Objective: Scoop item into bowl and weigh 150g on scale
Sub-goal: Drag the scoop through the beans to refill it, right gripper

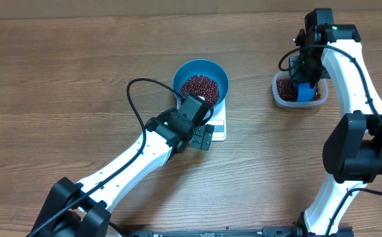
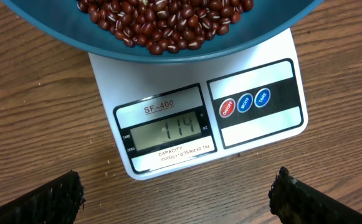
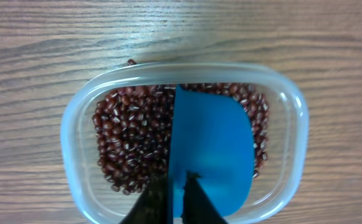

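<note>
1. Pinched between my right gripper's (image 3: 177, 190) fingers is the handle end of the blue scoop (image 3: 212, 149). These jaws are clenched on it, and its broad face hangs just below them.
2. Beneath that scoop lie the red-brown beans (image 3: 131, 149), a loose heap in the clear plastic tub (image 3: 75, 180). No beans show on the blue face that I can see.
3. More beans (image 2: 168, 22) already sit in the blue bowl (image 2: 50, 22), just ahead of my left gripper (image 2: 174, 193). Those jaws stand released and wide, with nothing between them.
4. Under the bowl is the white scale (image 2: 106, 74), its display (image 2: 168, 129) reading 114, short of the target. The bowl's rim overhangs the far part of the scale.
5. Around it all is the bare wooden table (image 2: 31, 124). The tub sits well apart from the bowl.
6. Risks, as I judge them:
   - A heaped scoop could overshoot, since little more is needed. A partial load, tipped slowly, would be safer.
   - Beans may roll off during the carry across the table if the scoop tilts or twists in my narrow pinch.
   - My left fingers hover near the scale's front edge, so a nudge there could shift it or upset the reading.
</note>
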`<move>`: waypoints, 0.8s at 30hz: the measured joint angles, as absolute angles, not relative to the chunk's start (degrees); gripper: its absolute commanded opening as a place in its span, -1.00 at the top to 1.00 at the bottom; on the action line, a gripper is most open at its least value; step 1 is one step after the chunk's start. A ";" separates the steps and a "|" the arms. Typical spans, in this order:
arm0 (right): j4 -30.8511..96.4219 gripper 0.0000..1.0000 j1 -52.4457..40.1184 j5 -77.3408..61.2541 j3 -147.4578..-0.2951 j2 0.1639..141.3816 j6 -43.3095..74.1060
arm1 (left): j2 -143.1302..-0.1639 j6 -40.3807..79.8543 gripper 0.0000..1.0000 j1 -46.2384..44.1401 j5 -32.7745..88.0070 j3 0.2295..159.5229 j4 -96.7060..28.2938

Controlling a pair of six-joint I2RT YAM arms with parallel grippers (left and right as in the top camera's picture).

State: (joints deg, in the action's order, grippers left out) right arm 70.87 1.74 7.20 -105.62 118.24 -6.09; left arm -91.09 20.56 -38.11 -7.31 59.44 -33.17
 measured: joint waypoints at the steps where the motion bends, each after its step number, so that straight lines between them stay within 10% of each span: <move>1: 70.65 0.67 1.74 7.46 -105.60 118.24 -6.24 | -91.09 20.56 -0.99 -38.11 -7.31 59.44 -33.17; 24: 70.67 0.93 2.00 7.33 -105.51 118.24 -6.24 | -91.09 20.56 -0.99 -38.09 -7.31 59.44 -33.19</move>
State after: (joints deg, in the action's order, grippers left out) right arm 70.67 2.00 7.33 -105.51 118.24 -6.24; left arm -91.09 20.56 -38.09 -7.31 59.44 -33.19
